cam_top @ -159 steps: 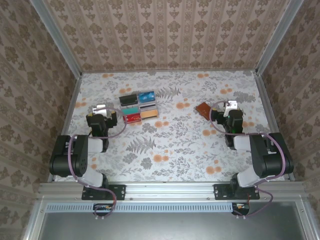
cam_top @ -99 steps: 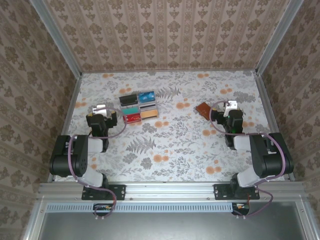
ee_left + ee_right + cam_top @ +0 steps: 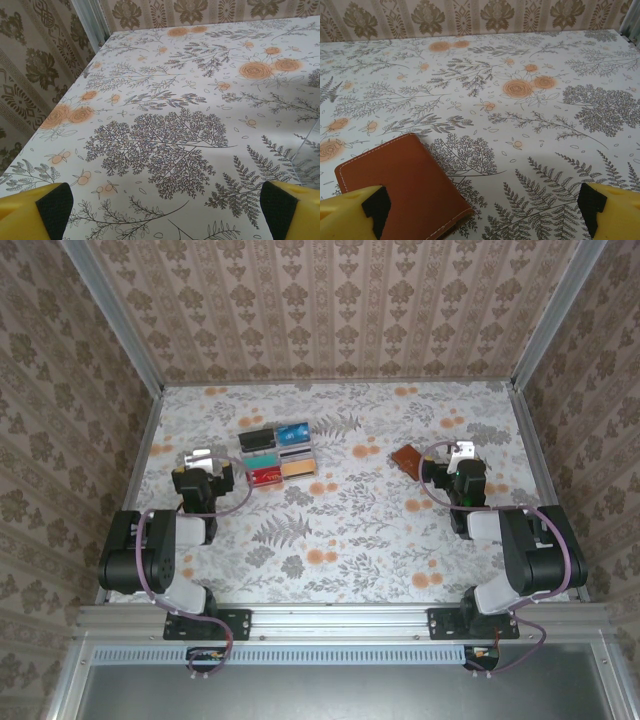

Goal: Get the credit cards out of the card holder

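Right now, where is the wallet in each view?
Top: wallet right of centre, just left of the right fingers.
Right wrist: lower left, closed, by one yellow finger.
Left wrist: floral cloth ahead.
Shared landmark: the right fingers, beside the wallet in both.

The wallet point(image 3: 407, 458) is a small brown leather one, folded shut and lying flat on the table, right of centre in the top view, turned at a slant. In the right wrist view it fills the lower left point(image 3: 402, 185), with pale stitching along its edge and rounded corners. Nothing pokes out of it. The cards point(image 3: 280, 452) lie well apart from it, upper left of centre, as small flat rectangles in a clear tray point(image 3: 241, 454): black and blue in the far row, red and orange-tan in the near row.
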